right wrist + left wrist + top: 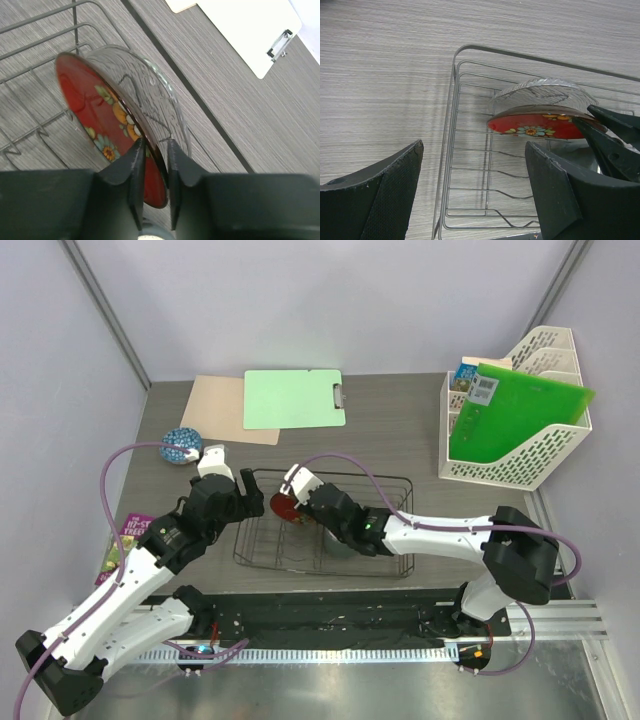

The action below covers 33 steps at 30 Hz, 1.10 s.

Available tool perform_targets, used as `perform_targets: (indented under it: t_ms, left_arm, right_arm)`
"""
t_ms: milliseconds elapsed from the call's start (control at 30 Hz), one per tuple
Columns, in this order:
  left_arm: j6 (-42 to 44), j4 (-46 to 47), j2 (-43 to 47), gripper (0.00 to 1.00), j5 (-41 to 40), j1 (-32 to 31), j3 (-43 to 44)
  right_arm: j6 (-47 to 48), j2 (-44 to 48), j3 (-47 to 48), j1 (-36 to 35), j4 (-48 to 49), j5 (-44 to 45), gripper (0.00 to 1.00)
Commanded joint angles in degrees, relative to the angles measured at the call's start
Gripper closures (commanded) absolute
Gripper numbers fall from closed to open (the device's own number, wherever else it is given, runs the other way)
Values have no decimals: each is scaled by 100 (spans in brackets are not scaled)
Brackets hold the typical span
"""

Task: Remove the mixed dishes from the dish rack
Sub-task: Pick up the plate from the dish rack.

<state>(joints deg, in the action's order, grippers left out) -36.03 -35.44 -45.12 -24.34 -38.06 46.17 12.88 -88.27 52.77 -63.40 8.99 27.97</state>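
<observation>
**Dish rack** (pixel 270 545): at table centre. **Large clear glass bowl** (pixel 155 90): stands on edge in the rack's 10 o'clock corner. **Small red floral plate** (pixel 95 110): upright, just beside the bowl. **Right gripper** (pixel 154 143): nearly closed, both fingers pinching the plate's rim. **Left gripper** (pixel 474 150): wide open and empty, hovering at the rack's 9 o'clock edge.

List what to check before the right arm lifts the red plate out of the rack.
1. Grip: right gripper shut on the red floral plate at its rim: ok.
2. Plate apart from the glass bowl behind it: cannot tell.
3. Plate's lower edge free of the dish rack wires: cannot tell.
4. The left gripper open, not touching the plate: ok.
</observation>
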Motion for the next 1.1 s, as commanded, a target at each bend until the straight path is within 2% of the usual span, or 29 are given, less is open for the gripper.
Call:
perform_targets:
  t_ms: [0, 67, 167, 533, 800, 1067]
  left_arm:
    - [-71, 108, 65, 18, 25, 27, -29]
    - [-79, 108, 65, 18, 26, 27, -29]
    - [-80, 125, 65, 18, 26, 27, -29]
    - [-176, 143, 21, 19, 140, 36, -47]
    - [-352, 187, -5, 21, 228, 36, -117]
    - [-554, 266, -285, 23, 316, 36, -188]
  right_arm:
    - [-155, -15, -21, 11, 261, 16, 81]
    - [-155, 90, -56, 3, 287, 95, 91]
    - [-85, 231, -83, 11, 296, 156, 99]
    - [117, 600, -57, -6, 155, 393, 99]
    - [285, 486, 58, 81, 138, 508, 99]
    - [57, 407, 145, 275, 103, 394, 99]
